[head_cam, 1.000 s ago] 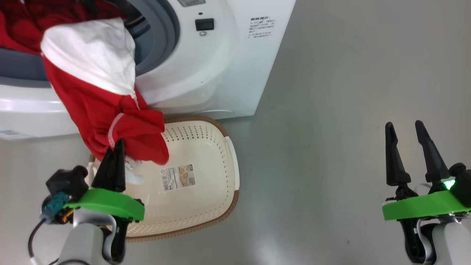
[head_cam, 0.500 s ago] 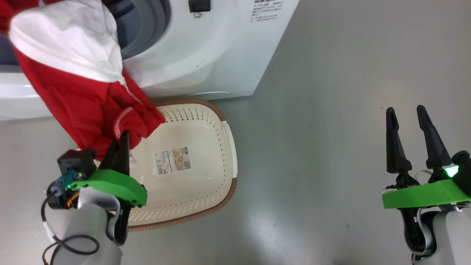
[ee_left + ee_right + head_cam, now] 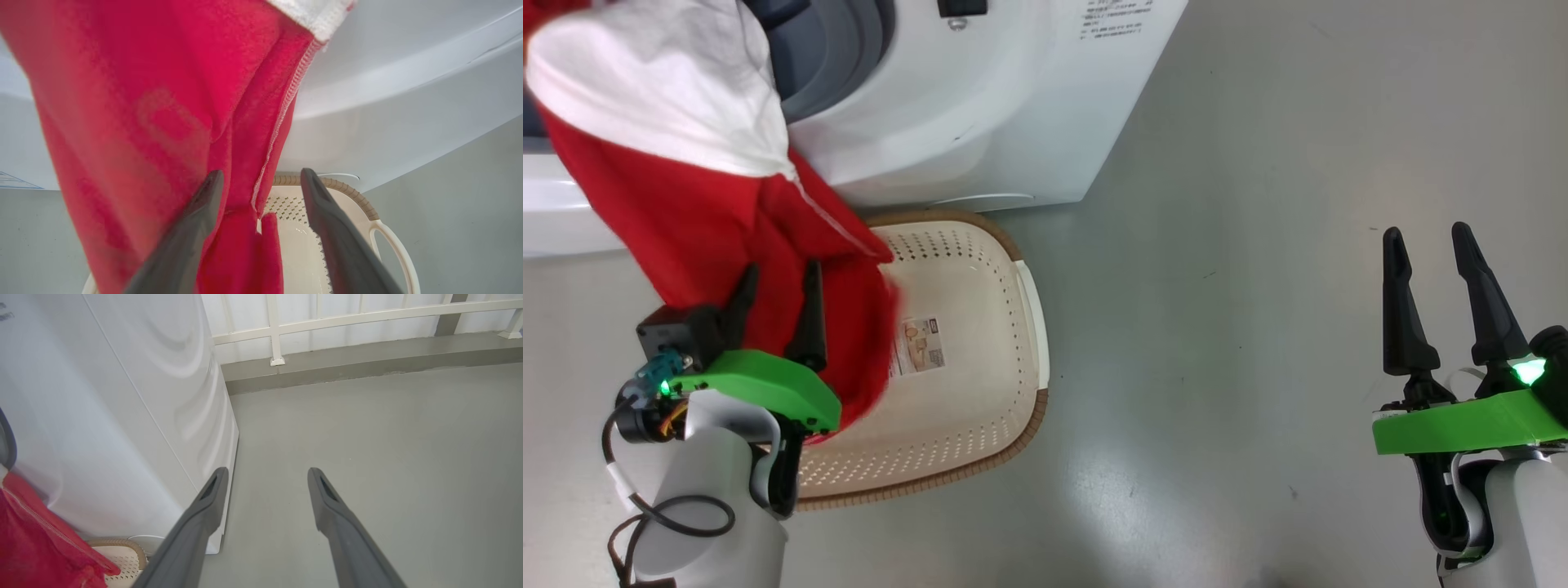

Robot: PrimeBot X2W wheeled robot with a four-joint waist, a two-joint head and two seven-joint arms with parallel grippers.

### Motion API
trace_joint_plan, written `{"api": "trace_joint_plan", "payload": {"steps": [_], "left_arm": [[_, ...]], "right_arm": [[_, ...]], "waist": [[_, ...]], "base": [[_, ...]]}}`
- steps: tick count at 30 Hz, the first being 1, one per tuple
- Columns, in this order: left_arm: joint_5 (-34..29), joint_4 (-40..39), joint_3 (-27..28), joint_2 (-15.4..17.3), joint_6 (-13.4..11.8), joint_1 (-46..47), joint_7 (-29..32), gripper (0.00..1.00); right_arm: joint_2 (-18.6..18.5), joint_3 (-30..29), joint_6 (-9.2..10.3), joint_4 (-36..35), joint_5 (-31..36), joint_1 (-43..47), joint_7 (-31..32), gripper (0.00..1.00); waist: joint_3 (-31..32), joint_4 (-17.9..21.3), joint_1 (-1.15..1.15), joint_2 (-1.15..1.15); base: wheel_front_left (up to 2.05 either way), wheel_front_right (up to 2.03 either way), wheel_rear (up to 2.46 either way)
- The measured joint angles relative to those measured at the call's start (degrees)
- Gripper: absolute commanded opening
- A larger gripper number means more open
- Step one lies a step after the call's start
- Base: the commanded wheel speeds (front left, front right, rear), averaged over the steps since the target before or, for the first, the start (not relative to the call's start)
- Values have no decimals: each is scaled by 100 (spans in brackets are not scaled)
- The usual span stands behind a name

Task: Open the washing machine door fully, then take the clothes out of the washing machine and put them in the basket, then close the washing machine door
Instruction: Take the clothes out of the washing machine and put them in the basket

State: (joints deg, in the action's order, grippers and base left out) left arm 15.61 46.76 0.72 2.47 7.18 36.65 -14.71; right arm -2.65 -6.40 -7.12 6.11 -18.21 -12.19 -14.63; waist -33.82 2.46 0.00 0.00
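Where half a second ago the left end effector (image 3: 781, 273) had its two dark fingers pinched shut on the lower hem of the clothes (image 3: 711, 237), those fingers now stand spread wide and grip nothing. In the left wrist view, though, the red cloth hangs loose between them and lies against one finger (image 3: 194, 220). Freed, the red lower end has dropped and swung out over the basket (image 3: 1013, 359), its edge blurred with motion. It now covers part of the label (image 3: 925, 347) on the basket bottom, which was in plain sight before. The release is only partly a delivery. The upper part of the bundle, with the white fabric (image 3: 662, 98) on top, remains draped over the lip of the washing machine (image 3: 980, 106) at the upper left of the head view. The cloth therefore bridges from the drum mouth down into the basket, which sits on the floor (image 3: 1258, 245) right against the machine's front. The right end effector (image 3: 1425, 231) is as it was, wide open and empty, well off to the right above the floor. Judging from this, the unloading step is unfinished: the hanging cloth probably needs another grasp higher up to pull it clear, and shutting the machine must wait until nothing trails across its opening.
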Motion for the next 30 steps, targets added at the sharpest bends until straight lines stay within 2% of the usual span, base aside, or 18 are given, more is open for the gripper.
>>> {"api": "trace_joint_plan", "payload": {"steps": [17,30], "left_arm": [[-1,-625,38,-10,0,-288,0,100],[-91,-1511,55,-32,0,-833,-1,100]], "right_arm": [[0,-5,0,36,12,13,0,100],[-57,-15,0,140,19,222,0,100]], "waist": [[326,-147,0,0],[748,-251,0,0]], "base": [[0,0,0],[0,0,0]]}}
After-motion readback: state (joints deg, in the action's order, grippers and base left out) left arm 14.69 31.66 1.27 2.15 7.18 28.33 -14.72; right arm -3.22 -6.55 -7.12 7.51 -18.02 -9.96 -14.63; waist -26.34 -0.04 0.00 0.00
